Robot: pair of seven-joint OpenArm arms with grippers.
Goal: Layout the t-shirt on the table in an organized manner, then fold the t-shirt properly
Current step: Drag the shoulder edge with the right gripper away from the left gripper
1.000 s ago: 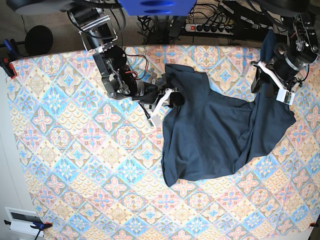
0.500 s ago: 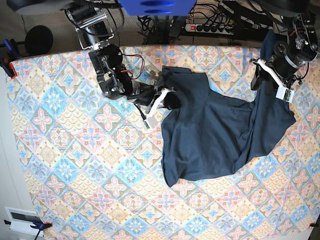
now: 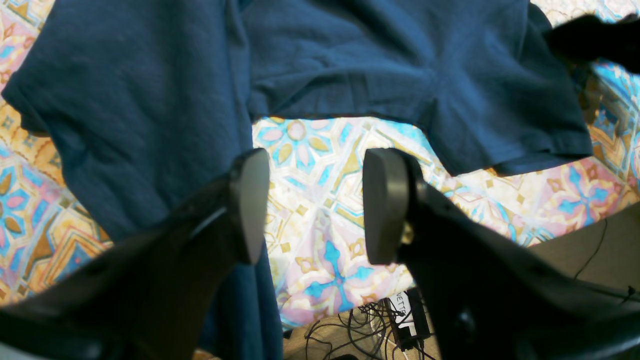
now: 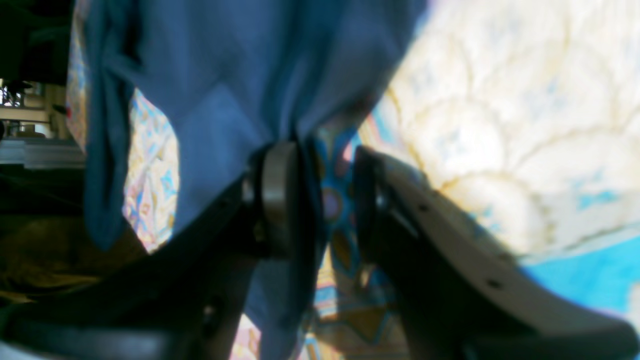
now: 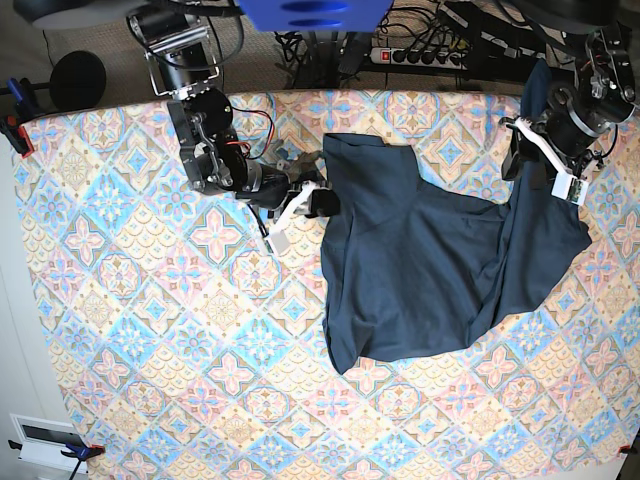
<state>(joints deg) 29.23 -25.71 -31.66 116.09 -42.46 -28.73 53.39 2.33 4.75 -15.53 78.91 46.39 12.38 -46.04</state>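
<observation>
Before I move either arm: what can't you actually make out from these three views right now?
- Right gripper: the right wrist view is blurred; t-shirt fabric drapes over one finger, so whether it is pinched is unclear.
- Left gripper: its jaws stand apart over the table, but the left wrist view's bottom edge cuts off the fabric beside them.
- Collar label: too small in the base view.

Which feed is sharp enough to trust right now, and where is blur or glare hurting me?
Base view: sharp, evenly lit. Left wrist: crisp on the t-shirt and table. Right wrist: soft and blurred throughout, cloth at right washed out by glare, right gripper in shadow.
</observation>
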